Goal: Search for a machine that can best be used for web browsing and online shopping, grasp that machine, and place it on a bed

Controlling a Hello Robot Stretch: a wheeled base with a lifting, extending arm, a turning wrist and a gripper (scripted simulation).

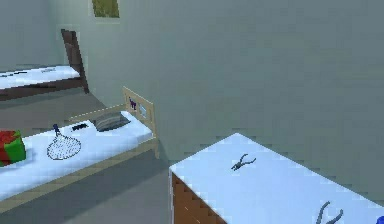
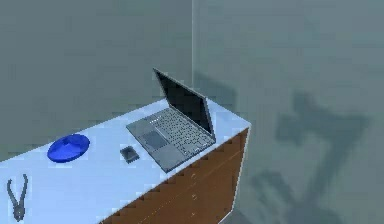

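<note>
A slim grey open laptop with a dark screen (image 2: 176, 123) stands on the smooth pale tabletop (image 2: 85, 185) of a brown wood-fronted cabinet. A shallow round blue dish (image 2: 68, 148), a small dark square item (image 2: 128, 153) and metal pliers (image 2: 16, 194) lie near it. Well apart is a white-sheeted bed with a light wooden frame (image 1: 120, 150), carrying a round netted racket (image 1: 65, 146) and a red-and-green box (image 1: 10, 147). The hand's state cannot be told.
</note>
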